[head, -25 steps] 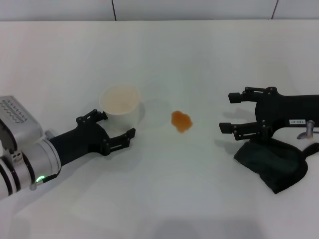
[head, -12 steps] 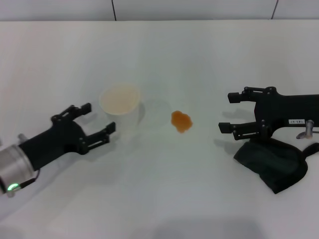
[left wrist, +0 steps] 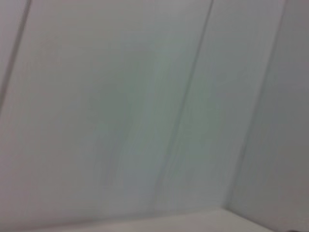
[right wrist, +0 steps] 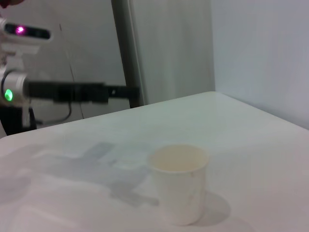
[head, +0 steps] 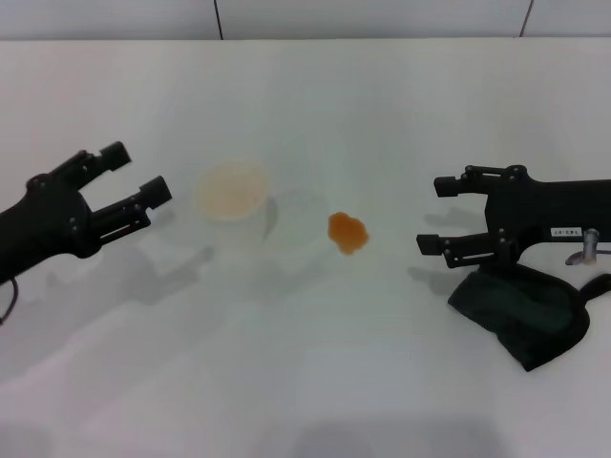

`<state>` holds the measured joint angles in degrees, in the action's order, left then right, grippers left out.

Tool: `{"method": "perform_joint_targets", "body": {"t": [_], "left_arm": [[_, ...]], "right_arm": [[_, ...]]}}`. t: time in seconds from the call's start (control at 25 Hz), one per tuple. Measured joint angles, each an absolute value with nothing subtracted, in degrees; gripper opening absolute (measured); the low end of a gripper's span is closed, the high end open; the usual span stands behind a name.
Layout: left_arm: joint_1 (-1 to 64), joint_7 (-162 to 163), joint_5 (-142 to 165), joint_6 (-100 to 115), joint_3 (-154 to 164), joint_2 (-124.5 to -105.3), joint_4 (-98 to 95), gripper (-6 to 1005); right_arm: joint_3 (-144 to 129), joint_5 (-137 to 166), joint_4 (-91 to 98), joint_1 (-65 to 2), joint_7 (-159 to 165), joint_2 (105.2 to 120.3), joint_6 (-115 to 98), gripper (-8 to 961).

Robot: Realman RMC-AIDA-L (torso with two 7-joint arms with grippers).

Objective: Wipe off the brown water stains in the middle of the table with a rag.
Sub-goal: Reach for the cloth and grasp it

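Your left end effector hangs spread and empty beside the cup. The stain sits mid-surface. Your right end effector, spread, hovers above the rag; a shallow grasp could drop it.

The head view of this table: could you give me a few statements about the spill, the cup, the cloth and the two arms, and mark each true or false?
1. The brown water stains lie on the table between the cup and the right gripper. True.
2. The right gripper holds the rag. False: its jaws are open and empty, and the rag lies on the table under that arm.
3. The left gripper grips the cup. False: it hangs apart from the cup, on the robot's left, jaws open.
4. The cup stands upright. True.
5. The rag covers the stain. False: the stain is bare, with the rag well to the robot's right.
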<state>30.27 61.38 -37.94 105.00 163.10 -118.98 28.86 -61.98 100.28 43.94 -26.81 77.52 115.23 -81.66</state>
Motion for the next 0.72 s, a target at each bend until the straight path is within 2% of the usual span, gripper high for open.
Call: {"method": "perform_joint_targets", "body": {"t": [0.4,0.6,0.72], "left_arm": [[49.2,82.0,-19.4,111.3,163.2,-117.61,51.2,881],[58.2,82.2,-7.7,110.7,163.3,-116.13,54.0,880],[63.1,81.6,-0.7,108.9,163.3,-116.02,54.9,880]], "right_arm": [[-62.0,100.3,43.6,-26.8,77.5,115.31,-81.6,870],[-62.2,100.3,43.6,-26.9,77.5,115.31,-81.4,870],[-62.1,100.3,43.6,-26.9,77.6,115.31,-81.2,870]]}}
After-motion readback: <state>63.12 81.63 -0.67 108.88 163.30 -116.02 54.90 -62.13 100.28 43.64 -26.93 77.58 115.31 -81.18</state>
